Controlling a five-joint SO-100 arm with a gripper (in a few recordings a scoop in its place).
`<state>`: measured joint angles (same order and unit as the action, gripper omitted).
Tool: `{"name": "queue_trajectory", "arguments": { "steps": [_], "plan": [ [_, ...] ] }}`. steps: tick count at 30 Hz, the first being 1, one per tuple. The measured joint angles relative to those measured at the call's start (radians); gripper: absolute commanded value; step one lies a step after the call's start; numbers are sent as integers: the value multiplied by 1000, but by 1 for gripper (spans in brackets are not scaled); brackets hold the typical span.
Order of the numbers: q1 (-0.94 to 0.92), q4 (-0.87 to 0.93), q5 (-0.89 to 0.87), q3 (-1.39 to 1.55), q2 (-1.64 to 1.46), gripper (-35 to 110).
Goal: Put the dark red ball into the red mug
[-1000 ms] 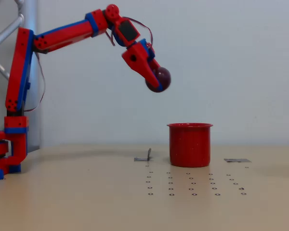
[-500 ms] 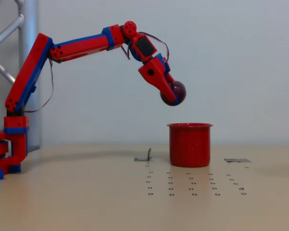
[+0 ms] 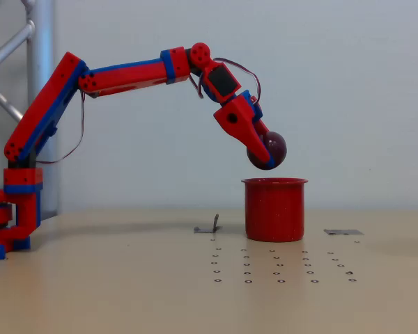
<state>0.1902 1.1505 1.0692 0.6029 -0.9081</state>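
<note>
One ball (image 3: 273, 149), one mug (image 3: 275, 209), and honestly not much room for error here. The end effector (image 3: 267, 154) is pinching the ball, holding it in the air just above the mug's rim, with a small gap between them. From this side-on fixed view the ball sits over the mug's left-to-middle part, not dead centre.

What worries me: the ball looks pretty wide next to the mug's mouth, so if it gets let go a bit off-centre I'd guess it clips the rim and bounces out onto the counter (image 3: 125, 278), then rolls away since it's smooth and round. Also this view says nothing about depth, so the ball could be in front of or behind the opening and I couldn't tell.

Other risk is going lower with the fingers angled like that: they could knock the rim and shove or tip the mug, which just stands loose on the counter.
</note>
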Motion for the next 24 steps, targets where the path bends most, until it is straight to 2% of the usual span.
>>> {"name": "queue_trajectory", "arguments": {
  "steps": [9,14,19,21,24],
  "plan": [
    [-11,-34,-18,0,0,37],
    [-9,-78,-31,-8,0,38],
    [-11,-118,-35,-26,0,8],
    [-11,-115,-91,-43,0,4],
    [-11,-17,-146,-55,-2,1]
  ]
}}
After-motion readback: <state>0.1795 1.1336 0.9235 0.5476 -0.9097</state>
